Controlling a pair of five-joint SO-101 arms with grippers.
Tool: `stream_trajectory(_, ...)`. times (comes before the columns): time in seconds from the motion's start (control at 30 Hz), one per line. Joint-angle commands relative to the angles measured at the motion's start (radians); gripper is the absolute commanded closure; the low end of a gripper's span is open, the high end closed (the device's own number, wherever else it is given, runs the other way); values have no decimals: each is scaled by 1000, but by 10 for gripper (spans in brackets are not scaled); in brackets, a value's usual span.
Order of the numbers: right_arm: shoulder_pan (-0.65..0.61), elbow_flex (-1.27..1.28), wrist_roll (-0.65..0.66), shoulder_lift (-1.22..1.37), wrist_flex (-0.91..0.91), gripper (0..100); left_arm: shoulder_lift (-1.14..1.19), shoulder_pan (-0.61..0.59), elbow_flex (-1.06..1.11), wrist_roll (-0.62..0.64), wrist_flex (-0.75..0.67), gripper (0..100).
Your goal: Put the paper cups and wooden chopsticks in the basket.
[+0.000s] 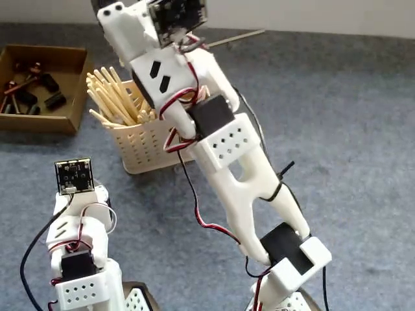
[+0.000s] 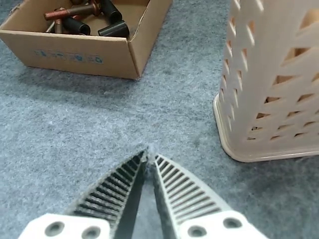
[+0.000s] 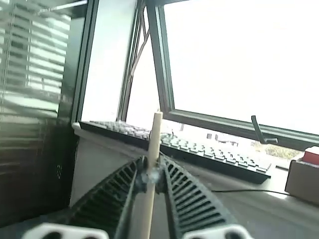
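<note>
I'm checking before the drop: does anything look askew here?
Yes: the wooden chopstick in the right claw. It points upward instead of tipping down into the basket, and the right wrist view faces a window rather than the basket.

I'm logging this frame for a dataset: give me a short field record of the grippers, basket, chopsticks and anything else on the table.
left gripper: shut, empty, low over the carpet, beside the basket
right gripper: shut on a chopstick, arm stretched over the basket
basket contents: many chopsticks, standing on end
box: cardboard, open, holds bolts, apart from the basket
</note>
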Motion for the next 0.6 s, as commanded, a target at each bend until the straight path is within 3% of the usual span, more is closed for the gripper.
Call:
stream_trajectory(0.0, -15, 131, 23, -130, -30, 993, -4, -4, 1, -8, -32, 992)
stream_trajectory(0.3, 31, 506, 26, -231, -315, 993, -4, -4, 1, -8, -32, 992)
stream_trajectory(0.57, 28, 630, 20, -232, -331, 993, -4, -4, 1, -8, -32, 992)
